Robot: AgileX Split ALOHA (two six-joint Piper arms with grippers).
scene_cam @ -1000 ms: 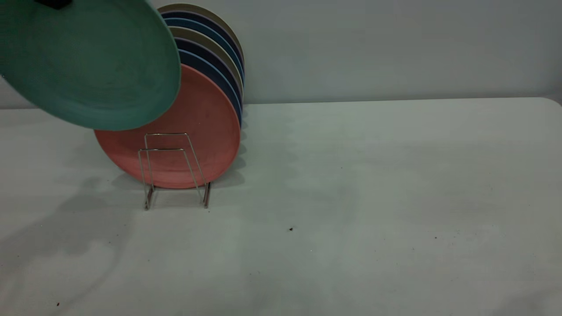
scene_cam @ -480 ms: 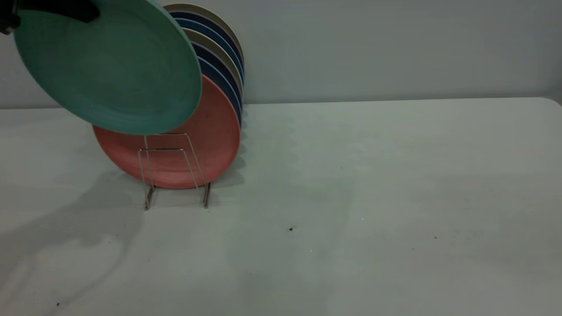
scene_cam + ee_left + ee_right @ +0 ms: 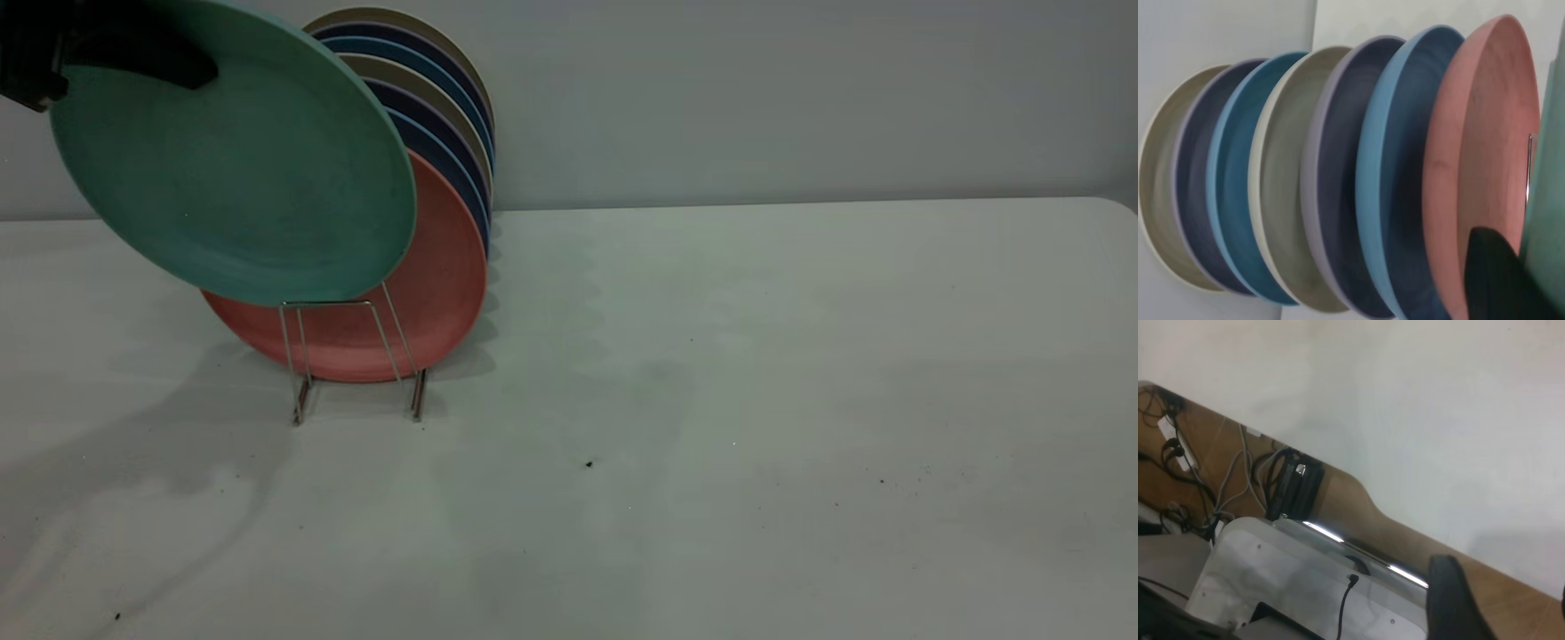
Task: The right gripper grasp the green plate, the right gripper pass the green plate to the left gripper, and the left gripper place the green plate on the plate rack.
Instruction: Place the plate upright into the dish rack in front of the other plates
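Observation:
My left gripper (image 3: 169, 60) is shut on the upper rim of the green plate (image 3: 236, 160) at the top left of the exterior view. It holds the plate tilted in the air, just in front of the salmon-pink plate (image 3: 427, 293). The plate's lower edge hangs over the front loops of the plate rack (image 3: 418, 391). In the left wrist view one black finger (image 3: 1498, 280) lies against the green plate (image 3: 1548, 220) next to the salmon-pink plate (image 3: 1478, 153). My right gripper (image 3: 1505, 613) is open and empty, off the table and out of the exterior view.
Behind the salmon-pink plate, several dark blue, light blue and beige plates (image 3: 444, 124) stand upright in the rack. The white table (image 3: 756, 400) stretches to the right of the rack. The right wrist view shows cables (image 3: 1238, 480) and a table edge.
The left gripper has carried the green plate right and down. The plate now covers more of the salmon-pink plate and the top of the rear front loop.

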